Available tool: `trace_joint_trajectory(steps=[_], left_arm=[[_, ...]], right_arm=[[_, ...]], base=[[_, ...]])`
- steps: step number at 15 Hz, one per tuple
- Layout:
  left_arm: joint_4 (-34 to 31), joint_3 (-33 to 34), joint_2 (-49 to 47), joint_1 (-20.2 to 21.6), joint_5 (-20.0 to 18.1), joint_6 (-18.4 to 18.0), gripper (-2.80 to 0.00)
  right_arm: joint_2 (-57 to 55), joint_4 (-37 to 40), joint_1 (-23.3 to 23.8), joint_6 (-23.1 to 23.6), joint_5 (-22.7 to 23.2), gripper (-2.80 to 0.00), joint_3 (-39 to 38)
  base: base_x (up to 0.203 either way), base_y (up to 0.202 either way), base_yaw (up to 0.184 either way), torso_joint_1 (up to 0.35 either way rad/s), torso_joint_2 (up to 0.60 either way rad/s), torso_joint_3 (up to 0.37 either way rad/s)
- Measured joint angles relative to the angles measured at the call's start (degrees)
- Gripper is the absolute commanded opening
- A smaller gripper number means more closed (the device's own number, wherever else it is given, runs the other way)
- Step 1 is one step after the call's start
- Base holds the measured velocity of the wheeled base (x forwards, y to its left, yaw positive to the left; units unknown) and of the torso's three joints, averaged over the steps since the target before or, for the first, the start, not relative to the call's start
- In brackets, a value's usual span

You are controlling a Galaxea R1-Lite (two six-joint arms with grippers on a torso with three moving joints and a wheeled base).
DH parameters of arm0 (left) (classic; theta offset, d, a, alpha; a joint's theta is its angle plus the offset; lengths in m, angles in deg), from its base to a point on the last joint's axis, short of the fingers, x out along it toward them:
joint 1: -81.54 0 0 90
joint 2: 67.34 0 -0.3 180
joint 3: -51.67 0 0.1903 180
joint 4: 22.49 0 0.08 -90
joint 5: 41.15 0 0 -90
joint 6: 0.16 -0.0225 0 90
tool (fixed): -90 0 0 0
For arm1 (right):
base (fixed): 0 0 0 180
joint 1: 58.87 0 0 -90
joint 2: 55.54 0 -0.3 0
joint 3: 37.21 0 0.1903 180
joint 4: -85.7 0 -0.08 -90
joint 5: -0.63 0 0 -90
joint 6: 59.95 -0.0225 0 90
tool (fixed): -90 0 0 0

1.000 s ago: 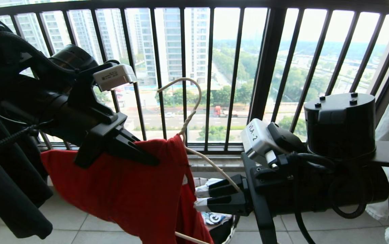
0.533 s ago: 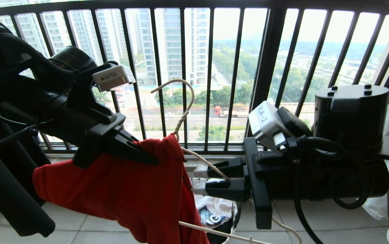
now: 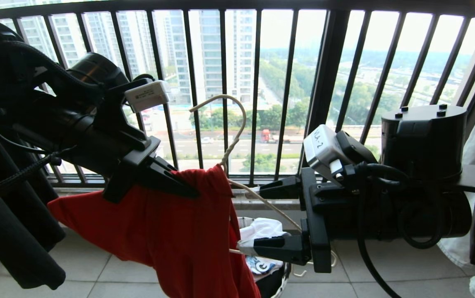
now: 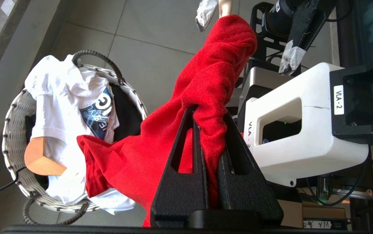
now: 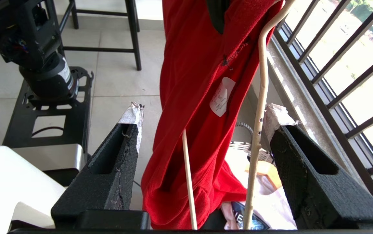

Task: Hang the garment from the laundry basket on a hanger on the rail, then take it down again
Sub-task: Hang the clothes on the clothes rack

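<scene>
- We keep our left gripper (image 4: 206,143) clamped on a fold of the red T-shirt (image 3: 171,231); its two black fingers (image 4: 180,169) are pressed nearly together with the cloth bunched between them, close under the hanger's hook.
- Our right gripper (image 3: 268,219) stands wide, holding nothing. One taped finger lies above the white wire hanger (image 3: 237,136), the other below, and the hanger's sloping arm passes through the gap, as far as we can tell without touching either.
- From the right wrist, two thin bars of the hanger (image 5: 258,130) run between the fingers beside the hanging red cloth, whose white label faces the camera.
- The T-shirt is draped over the hanger in mid-air, above the laundry basket (image 4: 14,130), which sits on the tiled floor holding a white printed shirt (image 4: 63,107) and a wooden hanger (image 4: 40,159).
- The black window railing (image 3: 324,82) stands just behind the hanger. Its top rail is in view.
- We judge the step to be a re-grip on the hanger. To do it well, we should centre the wire between the right fingers, close on bare wire rather than cloth, and keep the left grip steady so the shirt does not slide off.
</scene>
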Motion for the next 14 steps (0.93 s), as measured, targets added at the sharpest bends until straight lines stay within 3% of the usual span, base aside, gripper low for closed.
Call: trace_joint_trajectory(steps=[4, 7, 9, 10, 12, 14], left_arm=[[0.2, -0.4, 0.0, 0.0, 0.9, 2.2, -2.80], [0.3, -2.6, 0.0, 0.1, 0.7, 5.3, -2.80], [0.3, -3.1, -0.1, 0.3, 0.7, 7.8, -2.80], [0.3, -3.1, -0.1, 0.6, 0.7, 8.0, -2.80], [0.5, -3.5, -0.2, 1.3, 0.6, 9.8, -2.80], [1.2, -5.0, -0.6, 1.6, 0.6, 13.5, -2.80]], right_arm=[[0.2, 1.0, 3.9, -1.1, -0.4, 0.00, 1.6], [2.9, 1.0, 6.2, -8.9, -2.0, 0.00, 3.2], [5.6, 1.1, 6.6, -11.7, -6.6, 0.00, 2.5], [7.1, 1.2, 6.6, -11.9, -9.3, -2.80, 1.4], [10.7, 4.4, 6.7, -12.4, -12.5, -2.80, -0.2], [14.4, 14.0, 6.7, -15.0, -13.2, -2.80, 2.0]], base=[[0.000, 0.000, 0.000, 0.000, 0.00, 0.000], [0.000, 0.000, 0.000, 0.000, 0.00, 0.000], [0.000, 0.000, 0.000, 0.000, 0.00, 0.000], [0.000, 0.000, 0.000, 0.000, 0.00, 0.000], [0.000, 0.000, 0.000, 0.000, 0.00, 0.000], [0.000, 0.000, 0.000, 0.000, 0.00, 0.000]])
